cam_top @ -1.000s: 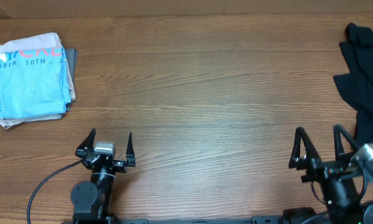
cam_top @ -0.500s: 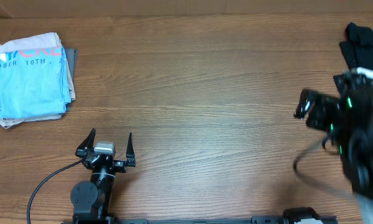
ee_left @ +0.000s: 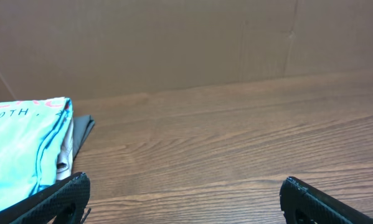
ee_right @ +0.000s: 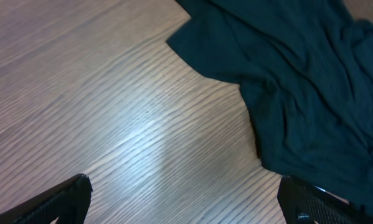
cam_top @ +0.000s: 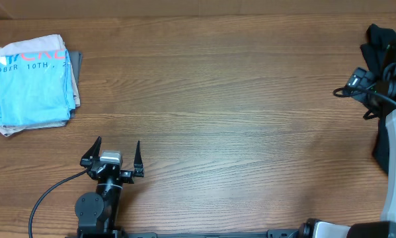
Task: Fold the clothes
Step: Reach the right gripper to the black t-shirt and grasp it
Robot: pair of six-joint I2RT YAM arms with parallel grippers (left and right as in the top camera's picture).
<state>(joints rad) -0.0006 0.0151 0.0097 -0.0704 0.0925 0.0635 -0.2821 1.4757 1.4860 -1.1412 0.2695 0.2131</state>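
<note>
The clothes (cam_top: pixel 385 56) are a crumpled heap of plain black fabric at the table's far right edge; in the right wrist view this black fabric (ee_right: pixel 298 74) fills the upper right. My right gripper (ee_right: pixel 185 183) hovers open over bare wood at the heap's near-left edge, its right fingertip (ee_right: pixel 298 202) close to the cloth and nothing between the fingers. From overhead the right gripper (cam_top: pixel 364 91) blends into the dark fabric. My left gripper (cam_top: pixel 112 153) stands open and empty near the front edge, left of centre, with only wood between its fingers (ee_left: pixel 61 196).
A folded light-blue T-shirt with lettering (cam_top: pixel 32 86) lies on a small stack at the far left, seen also as the light-blue T-shirt (ee_left: pixel 18 149) in the left wrist view, with grey cloth (ee_left: pixel 81 132) under it. A brown wall (ee_left: pixel 174 43) backs the table.
My right arm has swung from the front right edge down and away to the black heap at the far right. The left arm has not moved; both grippers stay open.
</note>
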